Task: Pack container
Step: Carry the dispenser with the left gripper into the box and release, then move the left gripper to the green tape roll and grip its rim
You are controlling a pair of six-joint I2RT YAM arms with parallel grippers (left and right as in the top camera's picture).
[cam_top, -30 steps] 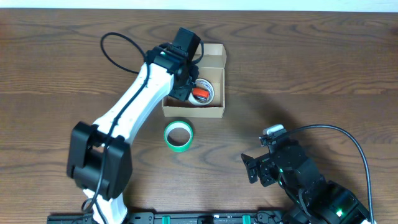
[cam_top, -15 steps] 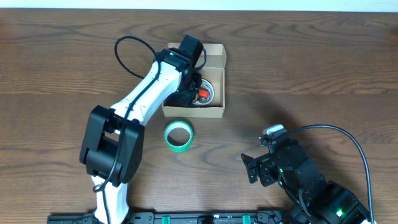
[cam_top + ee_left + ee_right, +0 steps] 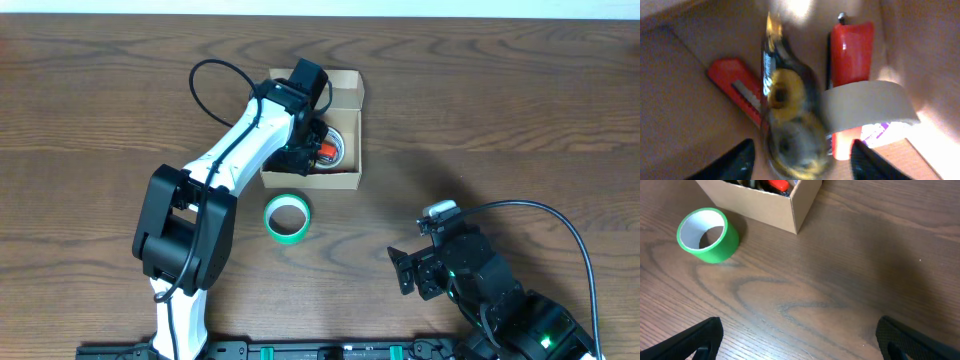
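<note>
Dark wood-grain table (image 3: 520,110) fills the overhead view. An open-topped tan cardboard box (image 3: 330,180) sits near its middle, and the left gripper (image 3: 314,143) is down inside it. A green tape roll (image 3: 287,217) lies just beside the box's near wall. The right gripper (image 3: 403,270) sits well apart, toward the near right.

From the left wrist, the fingers (image 3: 740,160) are spread wide and grip nothing. A blurred tape dispenser (image 3: 787,117) lies between them, with a red utility knife (image 3: 735,85), a cream tape roll (image 3: 870,102) and a red tool (image 3: 850,52) alongside.

From the right wrist, the fingers (image 3: 695,340) are spread wide over the wood, holding nothing.
</note>
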